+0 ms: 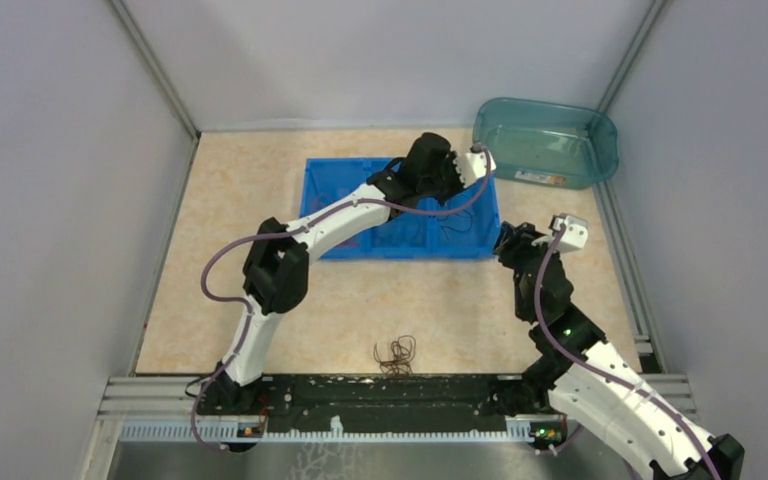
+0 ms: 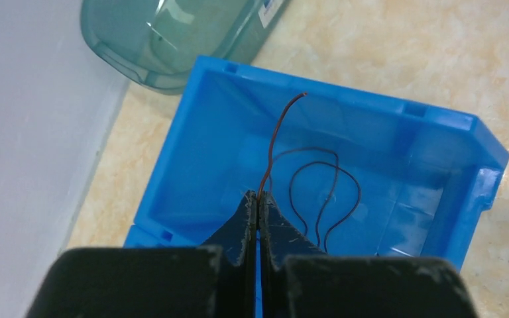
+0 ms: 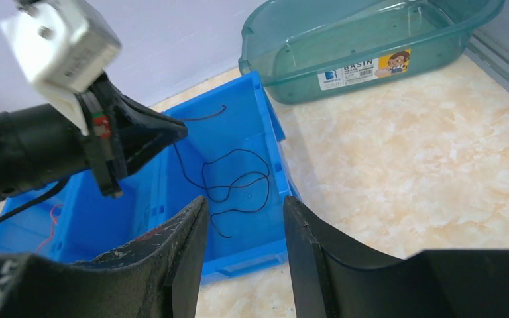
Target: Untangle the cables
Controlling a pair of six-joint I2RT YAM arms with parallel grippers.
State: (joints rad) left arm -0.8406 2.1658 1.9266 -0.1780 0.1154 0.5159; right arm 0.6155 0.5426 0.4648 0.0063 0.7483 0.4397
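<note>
A thin dark cable (image 2: 272,142) was pinched tight in the left gripper (image 2: 259,199). One end stuck up past the tips. The rest lay in loose loops just below them. A small dark tangle (image 1: 396,355) lay well apart, at the table's near edge.

A blue plastic bin (image 1: 328,182) with compartments sits on the beige marbled surface (image 1: 460,310). A see-through teal basin (image 1: 520,140) with a label (image 1: 542,177) stands near the bin's far right corner.

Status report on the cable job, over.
Left gripper shut on dark cable over blue bin. Right gripper open, empty. Small tangle at near table edge. Nothing blocking.
</note>
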